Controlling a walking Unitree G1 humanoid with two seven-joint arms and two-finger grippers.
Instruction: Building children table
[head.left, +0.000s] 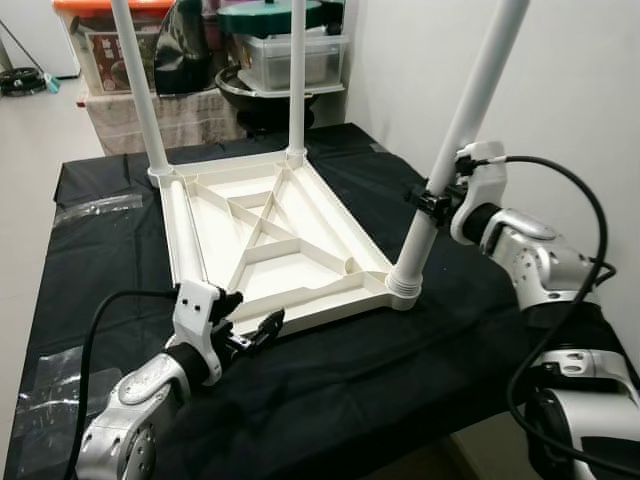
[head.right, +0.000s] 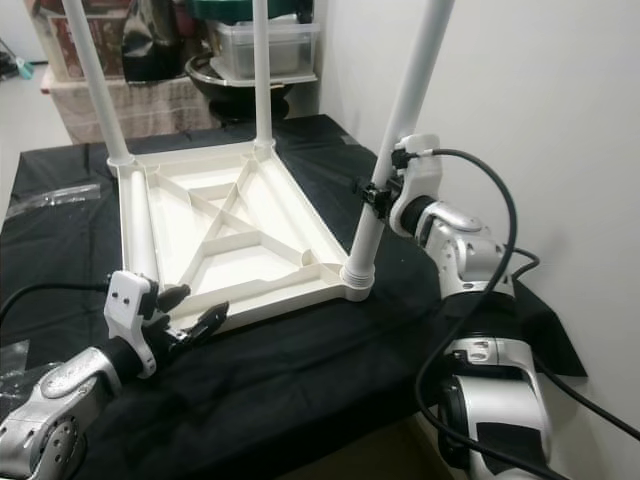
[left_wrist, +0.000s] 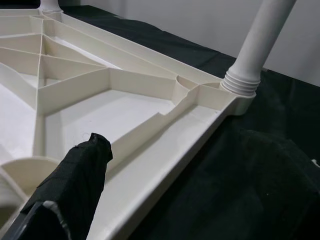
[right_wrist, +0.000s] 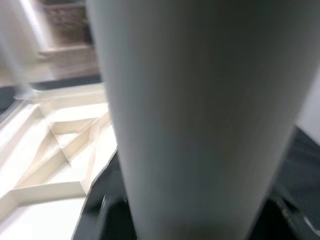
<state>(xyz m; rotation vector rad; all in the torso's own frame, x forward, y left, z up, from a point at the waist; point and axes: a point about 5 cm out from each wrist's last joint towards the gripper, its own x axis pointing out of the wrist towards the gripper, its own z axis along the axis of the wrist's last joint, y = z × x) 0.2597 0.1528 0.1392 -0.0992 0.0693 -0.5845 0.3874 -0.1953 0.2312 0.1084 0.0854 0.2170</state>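
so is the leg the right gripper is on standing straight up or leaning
Leaning. The leg sits in the near right corner socket of the upturned tabletop and tilts toward the wall, while the two far legs stand vertical. The right gripper clasps it.

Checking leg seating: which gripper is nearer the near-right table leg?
Right. The right gripper is clamped on that leg above its socket. The left gripper sits open at the tabletop's near-left corner, well away from it.

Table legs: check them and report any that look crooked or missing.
The near right leg leans off vertical, gripped by the right gripper, while the two far legs stand straight. The fourth leg lies flat along the tabletop, not fitted.
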